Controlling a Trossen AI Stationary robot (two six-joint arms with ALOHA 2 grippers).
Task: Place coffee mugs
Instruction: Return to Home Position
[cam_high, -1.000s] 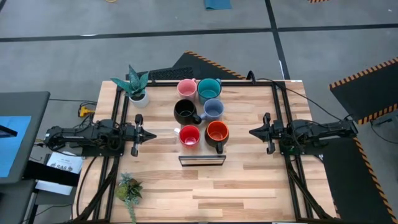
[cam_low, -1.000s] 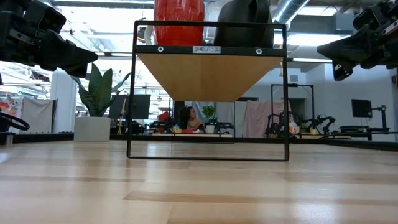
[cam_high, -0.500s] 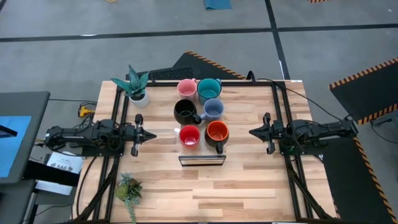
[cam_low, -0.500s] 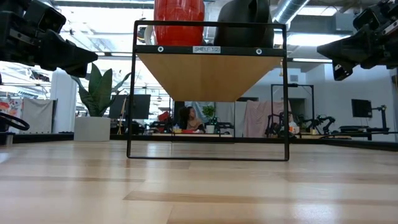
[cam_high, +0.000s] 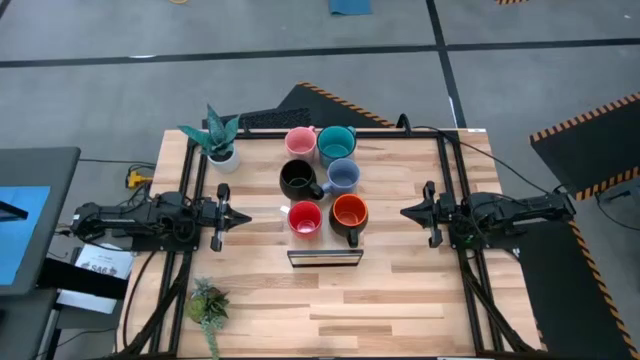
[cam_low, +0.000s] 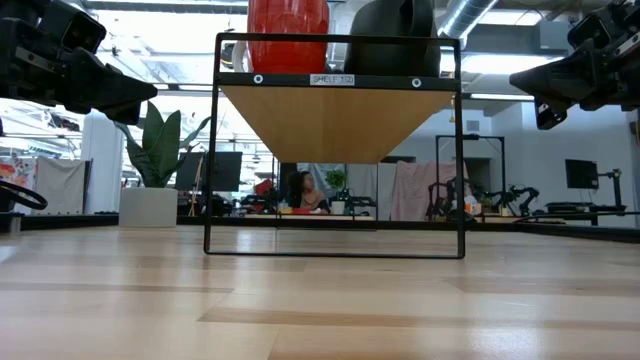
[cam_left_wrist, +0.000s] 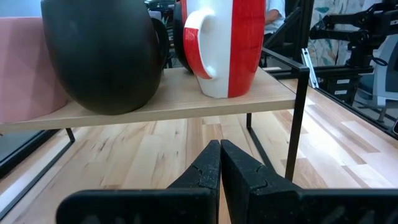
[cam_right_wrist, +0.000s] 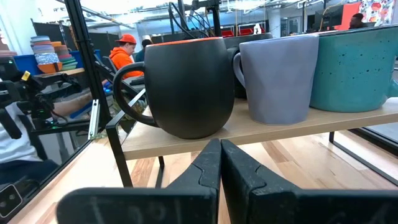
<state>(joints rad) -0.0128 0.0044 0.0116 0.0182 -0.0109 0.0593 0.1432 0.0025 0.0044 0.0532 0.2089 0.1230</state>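
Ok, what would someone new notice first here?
Six glossy mugs sit packed in pairs on the shelf mid-table, with the pink mug and teal mug at the back and the red mug and orange mug in front. The left pincer and right pincer flank them, both shut.

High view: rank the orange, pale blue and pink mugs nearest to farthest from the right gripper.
1. Orange mug, front row, facing the right gripper.
2. Pale blue mug, middle row.
3. Pink mug, back row, left side.
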